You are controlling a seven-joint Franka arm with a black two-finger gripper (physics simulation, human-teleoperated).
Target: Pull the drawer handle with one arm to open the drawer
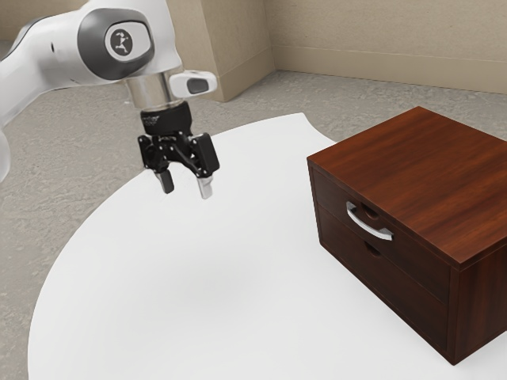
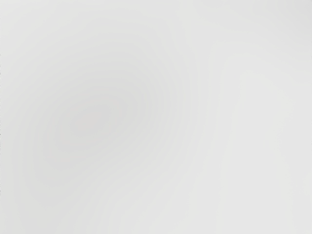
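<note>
Exterior view: a white Franka arm (image 1: 71,55) enters from the exterior view's upper left and bends downward over a round white table (image 1: 198,317). At its end the black gripper (image 1: 187,190) points down and hangs above the tabletop without touching it. Its two fingers are spread apart with nothing between them, so the tool is released and holds nothing. On the exterior view's right, well apart from the gripper, a dark reddish-brown wooden cabinet (image 1: 428,166) stands on the table. Its front faces toward the exterior view's lower left and carries two drawers, one above the other. The upper drawer (image 1: 416,255) bears a curved silver handle (image 1: 368,222) near the middle of its front. The handle stands out from the wood and tilts along the slant of the front. The lower drawer (image 1: 396,297) has a small dark recess just under the handle. Both drawer fronts sit flush with the cabinet's face, so the drawers look shut. A faint grey shadow (image 1: 230,281) lies on the table between the gripper and the cabinet. Beyond the table are a speckled grey floor (image 1: 71,158) and beige walls (image 1: 380,32). Wrist view: the pale tabletop lies under the hand, with a soft grey shade across part of it.
</note>
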